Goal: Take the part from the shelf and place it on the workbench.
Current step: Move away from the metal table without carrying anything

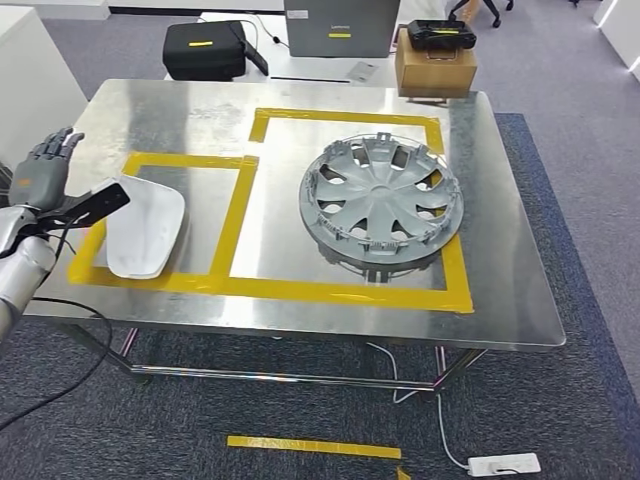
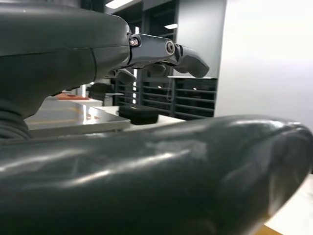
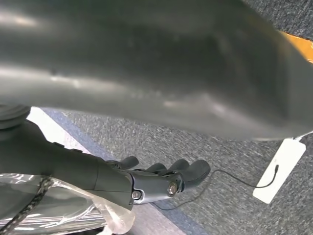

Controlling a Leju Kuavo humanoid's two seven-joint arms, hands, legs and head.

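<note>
While a silver metal workbench (image 1: 498,280) fills the middle of the head view, the robot's left hand (image 1: 45,168) hovers at its left edge, just off the tabletop. Its fingers (image 1: 56,145) are stretched out and spread, holding nothing, with the dark thumb (image 1: 102,203) reaching right over the table's left side.

A pale, rounded flat part (image 1: 147,228) lies on the workbench just right of the hand, inside the left of two rectangles marked in yellow tape (image 1: 234,215). Whether the thumb touches the part's near-left edge cannot be told.

A grey wheel cover (image 1: 381,198) rests in the larger right rectangle, well apart from the part.

Beyond the far edge sit a black case (image 1: 204,50) and a cardboard box (image 1: 436,68) with a black device (image 1: 441,35) on top. A white power strip (image 1: 504,464) lies on the grey carpet near the table's right legs.

From the right wrist view, the right hand (image 3: 147,181) hangs above the carpet with its fingers (image 3: 191,170) loosely extended and holding nothing.
</note>
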